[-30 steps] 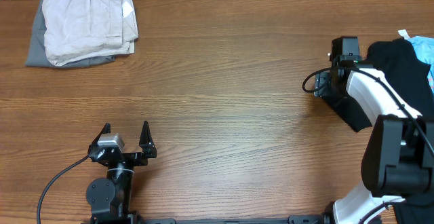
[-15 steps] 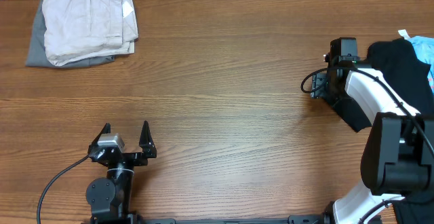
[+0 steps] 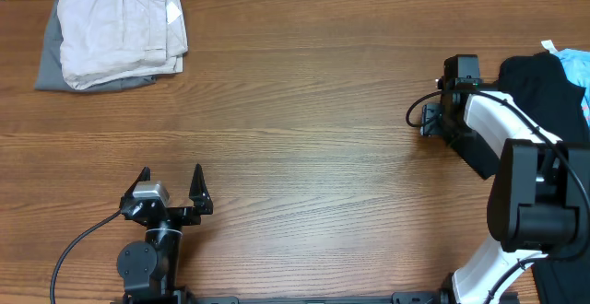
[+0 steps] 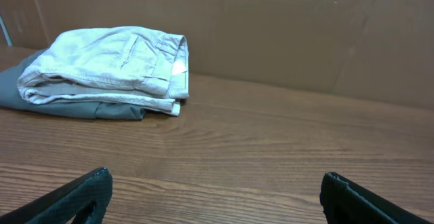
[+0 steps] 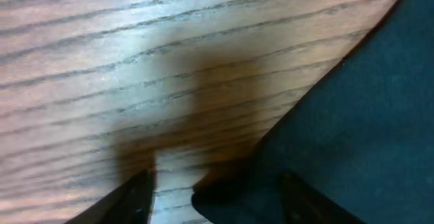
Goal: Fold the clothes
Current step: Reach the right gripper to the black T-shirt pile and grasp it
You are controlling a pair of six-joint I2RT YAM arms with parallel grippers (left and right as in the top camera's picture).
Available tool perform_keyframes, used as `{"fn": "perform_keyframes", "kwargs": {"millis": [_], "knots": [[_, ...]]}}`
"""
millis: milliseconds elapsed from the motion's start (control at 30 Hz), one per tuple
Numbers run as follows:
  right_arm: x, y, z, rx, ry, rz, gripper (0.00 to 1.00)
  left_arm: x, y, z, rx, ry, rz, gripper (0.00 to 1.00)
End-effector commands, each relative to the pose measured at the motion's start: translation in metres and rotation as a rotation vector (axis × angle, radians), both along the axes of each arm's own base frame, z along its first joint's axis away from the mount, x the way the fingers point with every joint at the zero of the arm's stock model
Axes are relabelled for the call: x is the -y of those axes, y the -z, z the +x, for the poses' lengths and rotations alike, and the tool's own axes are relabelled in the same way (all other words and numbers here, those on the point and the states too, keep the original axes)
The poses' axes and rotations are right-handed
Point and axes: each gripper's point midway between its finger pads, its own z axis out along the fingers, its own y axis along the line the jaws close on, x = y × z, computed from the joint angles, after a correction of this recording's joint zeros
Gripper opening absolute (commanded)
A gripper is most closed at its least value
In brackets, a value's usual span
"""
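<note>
A black T-shirt (image 3: 539, 87) lies bunched at the table's right edge. My right gripper (image 3: 447, 120) is down at the shirt's left edge. In the right wrist view its fingers (image 5: 217, 193) stand apart on the wood, with an edge of the black fabric (image 5: 352, 115) between them. A folded cream garment (image 3: 120, 28) lies on a folded grey one (image 3: 46, 64) at the far left; both show in the left wrist view, cream (image 4: 108, 61) above grey (image 4: 41, 102). My left gripper (image 3: 171, 182) is open and empty near the front edge, its fingers (image 4: 217, 197) wide apart.
A light blue item (image 3: 576, 69) lies against the black shirt at the far right edge. A brown cardboard wall (image 4: 271, 27) stands along the back of the wooden table (image 3: 295, 138).
My right arm has shifted slightly to the left. The left arm and the folded stack have not moved.
</note>
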Motion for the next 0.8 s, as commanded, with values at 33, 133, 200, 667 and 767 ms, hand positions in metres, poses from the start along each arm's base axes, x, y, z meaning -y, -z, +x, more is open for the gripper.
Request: {"fn": "perform_keyframes", "kwargs": {"millis": [33, 133, 200, 667, 767], "knots": [[0.003, 0.022, -0.012, -0.069, 0.012, -0.012, 0.42, -0.003, 0.000, 0.000, 0.004, -0.014, 0.021, 1.00], [0.003, 0.022, -0.011, -0.067, 0.020, -0.011, 0.23, -0.003, 0.000, 0.000, 0.004, -0.013, 0.021, 1.00], [0.003, 0.022, -0.011, -0.064, 0.030, -0.010, 0.10, -0.003, 0.000, 0.000, 0.004, -0.013, 0.021, 1.00], [0.013, -0.085, 0.026, 0.072, 0.081, -0.053, 0.04, -0.003, 0.000, 0.000, 0.004, -0.013, 0.021, 1.00], [0.010, -0.125, 0.033, 0.124, 0.075, -0.053, 0.04, -0.003, 0.000, 0.000, 0.004, -0.014, 0.021, 1.00]]}}
